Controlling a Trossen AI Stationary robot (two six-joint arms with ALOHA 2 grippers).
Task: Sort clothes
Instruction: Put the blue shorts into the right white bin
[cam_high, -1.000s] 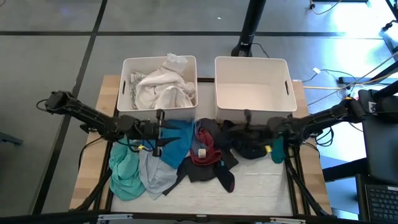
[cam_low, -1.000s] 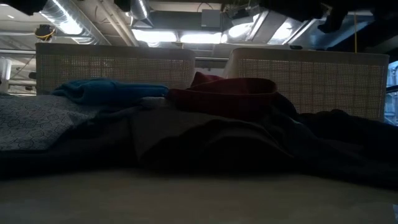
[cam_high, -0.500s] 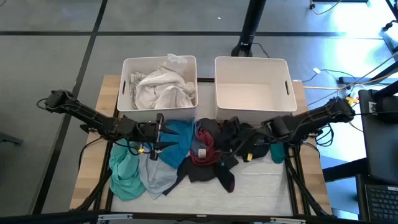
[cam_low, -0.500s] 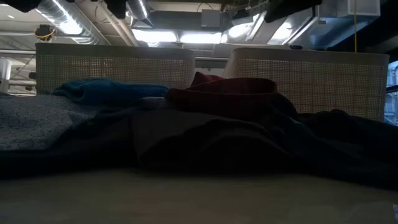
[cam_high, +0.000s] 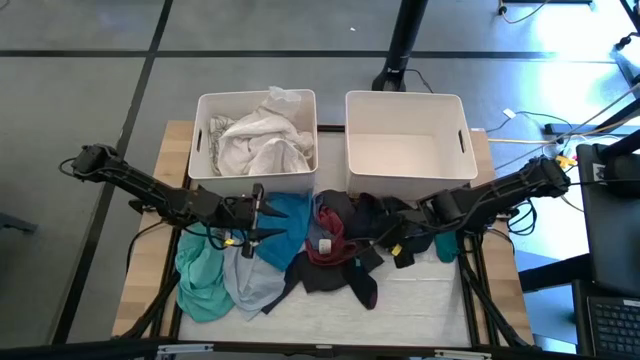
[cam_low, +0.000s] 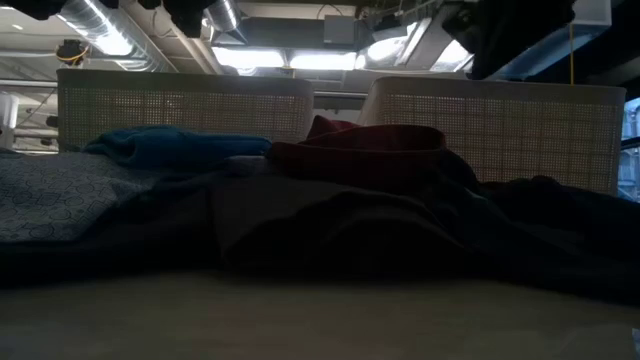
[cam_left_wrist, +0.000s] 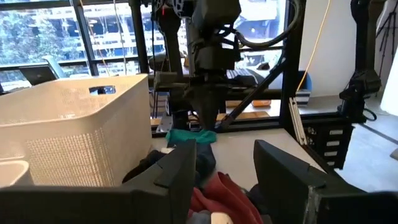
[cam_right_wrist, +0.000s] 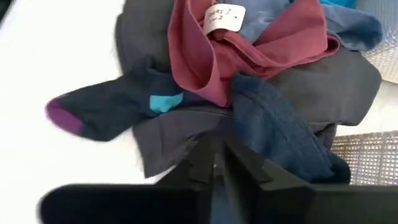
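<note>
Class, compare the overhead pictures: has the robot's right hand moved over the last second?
Yes. The right hand has swung away from the empty white plastic bin, toward the table's front edge and the dark red fabric garment.

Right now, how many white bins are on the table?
2. The left bin sits at the table's back left, holding white clothes; the right bin stands beside it, looking empty.

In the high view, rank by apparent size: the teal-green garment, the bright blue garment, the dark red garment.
Largest to smallest:
1. teal-green garment
2. bright blue garment
3. dark red garment
The first two look close, and overlapping clothes hide parts, so that order is unsure.
</note>
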